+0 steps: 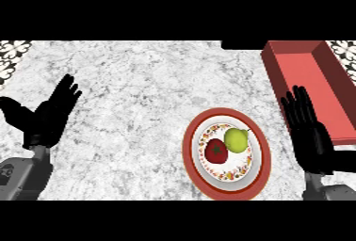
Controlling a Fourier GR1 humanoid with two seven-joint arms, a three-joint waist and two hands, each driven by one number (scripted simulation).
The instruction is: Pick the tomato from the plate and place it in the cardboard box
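1. The right hand [308, 136] is released, fingers straight, just right of the plate [259, 162], handy for a reach.
2. The tomato [216, 151] lies on the plate, touching a green fruit [237, 140] that crowds its right side.
3. The left hand [47, 115] rests open, well apart.
4. The red box [332, 101] waits farthest on the bench [139, 94].

Left robot hand [47, 115] is up at the left edge, fingers straight and spread, thumb splayed out wide, resting open on its grey forearm rising from the lower corner. Right robot hand [311, 139] shows at the right side, fingers straight and together, pointing away, holding nothing.
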